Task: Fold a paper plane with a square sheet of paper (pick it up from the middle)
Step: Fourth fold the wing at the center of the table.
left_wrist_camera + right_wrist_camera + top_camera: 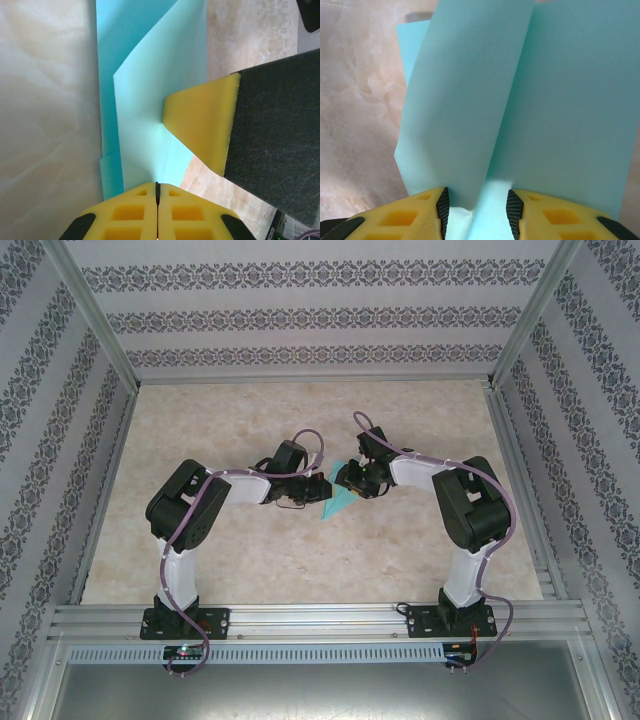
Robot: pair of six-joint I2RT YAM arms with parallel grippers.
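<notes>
Paper sheet (338, 504) lies near the table (250, 410) centre, already partly folded into a narrow pointed shape, tip toward 7 o'clock in the top view. Not yet a finished plane.

Left gripper (157, 187) sits at 9 o'clock of the sheet, clenched flat on its near edge. In the left wrist view the yellow fingers meet with no gap and the paper runs out of the seam toward 12 o'clock. Likely reason: it anchors that end so the sheet can't slide while the other arm works the crease.

Right gripper (477, 202) comes in from between 2 and 3 o'clock of the sheet. Its jaws stand partly apart, straddling a raised flap and fold line that run up toward 12 o'clock in its own camera. The left wrist view shows one of its pads (200, 125) entering from 3 o'clock, its tip on the blue surface, probably pressing the layer down to set the fold. Whether the spread jaws actually nip the flap is hard to tell, since the paper hides the contact.

Judged step: creasing a wing fold, one arm pinning and one pressing.
</notes>
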